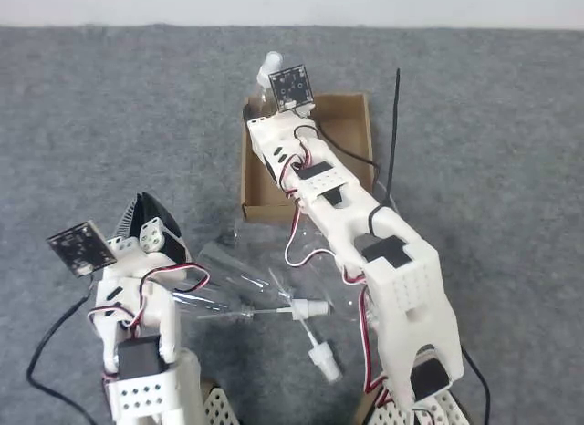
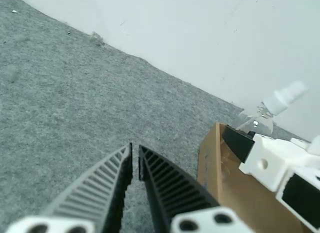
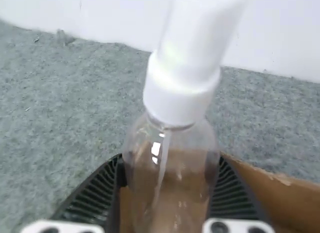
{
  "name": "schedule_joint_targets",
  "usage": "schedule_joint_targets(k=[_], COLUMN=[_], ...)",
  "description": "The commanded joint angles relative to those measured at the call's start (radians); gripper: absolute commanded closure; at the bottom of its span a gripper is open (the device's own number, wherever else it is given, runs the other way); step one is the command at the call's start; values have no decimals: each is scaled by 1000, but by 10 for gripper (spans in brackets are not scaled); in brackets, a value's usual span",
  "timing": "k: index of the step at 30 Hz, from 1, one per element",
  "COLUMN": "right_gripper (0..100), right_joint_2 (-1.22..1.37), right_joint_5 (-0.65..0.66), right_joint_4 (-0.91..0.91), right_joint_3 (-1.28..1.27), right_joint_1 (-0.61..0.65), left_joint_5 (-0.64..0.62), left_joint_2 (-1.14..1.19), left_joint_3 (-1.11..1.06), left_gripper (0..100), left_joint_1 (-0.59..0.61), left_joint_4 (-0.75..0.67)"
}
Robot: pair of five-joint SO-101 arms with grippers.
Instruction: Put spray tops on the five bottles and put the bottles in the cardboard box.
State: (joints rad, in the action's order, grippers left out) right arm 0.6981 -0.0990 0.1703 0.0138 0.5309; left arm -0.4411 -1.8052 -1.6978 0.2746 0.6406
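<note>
One clear bottle (image 3: pixel 172 198) w/ white spray top (image 3: pixel 185 68) in R gripper (image 3: pixel 169 168), ribbed L gripper (image 2: pixel 135 149) nearly closed

1. The box (image 1: pixel 351 124) sits mid-table (image 1: pixel 91 106), toward the far edge.
2. The right gripper (image 3: pixel 169 168) holds a bottle (image 3: pixel 170 135) upright at the box's far left corner, top upward.
3. Loose bottles (image 1: pixel 228 270) lie on their sides before the box, toward the front edge, between the two arms.
4. Two spray tops (image 1: pixel 310 308) lie on the table just right of the loose bottles, one before the other.
5. The left gripper (image 2: pixel 135 160) hangs left of the loose bottles, toward the front left corner.
</note>
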Motion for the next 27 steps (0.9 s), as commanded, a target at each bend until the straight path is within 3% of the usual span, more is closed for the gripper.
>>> schedule_joint_targets(k=[1, 7, 14, 27], right_gripper=[888, 883, 715, 709], right_joint_2=[-2, 13, 19, -68], right_joint_5=[-6, 75, 77, 74], right_joint_4=[21, 13, 12, -150], right_joint_3=[51, 49, 18, 14], right_joint_1=[-15, -15, -10, -12], left_joint_5=[9, 9, 9, 9], left_joint_2=[-20, -20, -20, -20], left_joint_3=[13, 13, 13, 13], left_gripper=[988, 988, 988, 988], left_joint_1=[5, 5, 5, 5], left_joint_4=[18, 18, 18, 18])
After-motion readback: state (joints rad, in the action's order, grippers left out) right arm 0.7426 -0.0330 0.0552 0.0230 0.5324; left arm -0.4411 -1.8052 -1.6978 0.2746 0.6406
